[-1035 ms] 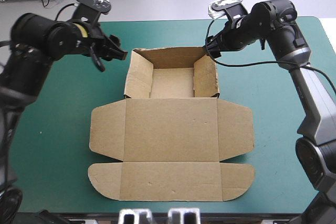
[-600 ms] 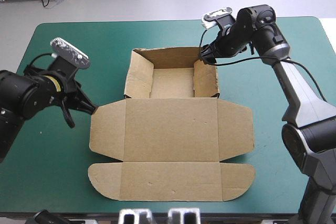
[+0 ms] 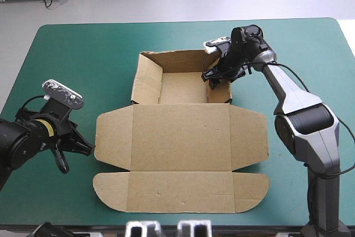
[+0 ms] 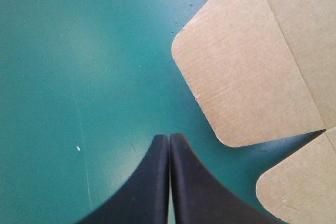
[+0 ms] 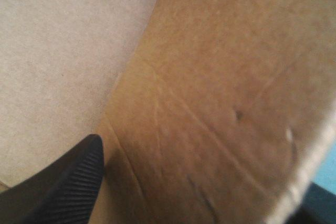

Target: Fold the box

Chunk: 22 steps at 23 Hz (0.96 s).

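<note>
Looking down from the high view, the brown box (image 3: pixel 180 137) lies in the middle of the surface (image 3: pixel 66 54) with its teal-green cover. On the far side it forms an open tray (image 3: pixel 183 88) with raised walls, and the lid (image 3: pixel 180 159) lies flat on the near side with a rounded flap at each end. The left tool (image 3: pixel 87 148) hangs well above the cover, just beside the left flap (image 3: pixel 113 137) and pointing at it, apart from the board. The right tool (image 3: pixel 213 80) is down at the tray's right wall (image 3: pixel 221 84), its tip dipping inside the tray. From the left wrist, the two black fingers meet in one pointed arch over bare cover — closed, with nothing between them. Ahead of this tool and off to one side lies the rounded corner of a flap, flat on the cover. A second rounded piece of board shows closer in beside the fingers, with a narrow strip of cover between the two pieces. From the right wrist, one ribbed black finger (image 5: pixel 79 182) rises well off the middle, so this tool stands open and grips nothing. The finger is inside the tray, the paler floor to its outer side and the brown wall filling the space ahead — the other finger is hidden behind that wall. A sliver of cover shows past the wall's edge.
</note>
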### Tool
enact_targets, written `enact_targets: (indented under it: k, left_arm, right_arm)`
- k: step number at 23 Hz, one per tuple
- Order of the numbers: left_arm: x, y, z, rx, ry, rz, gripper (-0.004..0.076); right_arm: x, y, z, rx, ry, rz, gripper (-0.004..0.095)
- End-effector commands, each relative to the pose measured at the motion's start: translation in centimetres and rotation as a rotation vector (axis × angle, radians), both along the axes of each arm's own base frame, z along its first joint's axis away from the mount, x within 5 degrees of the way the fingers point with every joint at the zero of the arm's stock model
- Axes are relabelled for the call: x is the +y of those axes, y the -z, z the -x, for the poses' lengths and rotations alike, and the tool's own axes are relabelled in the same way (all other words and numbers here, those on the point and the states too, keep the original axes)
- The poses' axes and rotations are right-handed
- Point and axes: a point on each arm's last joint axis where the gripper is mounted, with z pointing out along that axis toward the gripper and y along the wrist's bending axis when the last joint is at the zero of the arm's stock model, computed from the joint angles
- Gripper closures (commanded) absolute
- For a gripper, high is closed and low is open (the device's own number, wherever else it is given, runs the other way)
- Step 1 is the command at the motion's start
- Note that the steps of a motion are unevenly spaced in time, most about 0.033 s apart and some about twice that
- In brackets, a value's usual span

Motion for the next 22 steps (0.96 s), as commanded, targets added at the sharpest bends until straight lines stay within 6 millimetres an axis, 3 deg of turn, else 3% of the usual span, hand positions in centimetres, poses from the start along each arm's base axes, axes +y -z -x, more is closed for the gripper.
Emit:
enact_targets:
  k: [1, 4, 8, 14, 18, 20, 22]
  left_arm:
    - [0.3, -0.8, 0.8, -0.007, -0.015, 0.031, 0.0732]
    - [0.2, -0.8, 0.8, -0.006, -0.014, 0.033, 0.0732]
    - [0.4, -0.6, 0.8, -0.007, -0.022, 0.009, 0.0732]
    - [-0.2, 2.4, 0.0, 0.011, 0.002, 0.016, 0.0732]
    - [-0.3, 4.9, -0.2, 0.053, -0.053, 0.037, 0.0731]
    - [-0.8, 6.0, -0.1, 0.083, -0.049, 0.088, 0.0730]
    - [-1.3, 6.1, 0.0, 0.105, -0.032, 0.148, 0.0730]
  right_arm:
    - [-0.1, -3.3, 0.8, -0.065, -0.021, -0.023, 0.0573]
    - [-0.1, -3.3, 0.8, -0.076, -0.058, -0.010, 0.0931]
    - [-1.0, -3.2, 0.5, -0.109, -0.086, 0.085, 0.0932]
    - [-5.6, -4.1, -0.5, -0.113, 0.027, 0.047, 0.0932]
    - [-10.5, -5.7, -1.0, -0.150, 0.123, 0.019, 0.0932]
    - [-15.4, -6.7, -1.5, -0.184, 0.233, -0.038, 0.0932]
    - [-18.5, -7.1, -1.6, -0.204, 0.302, -0.068, 0.0932]
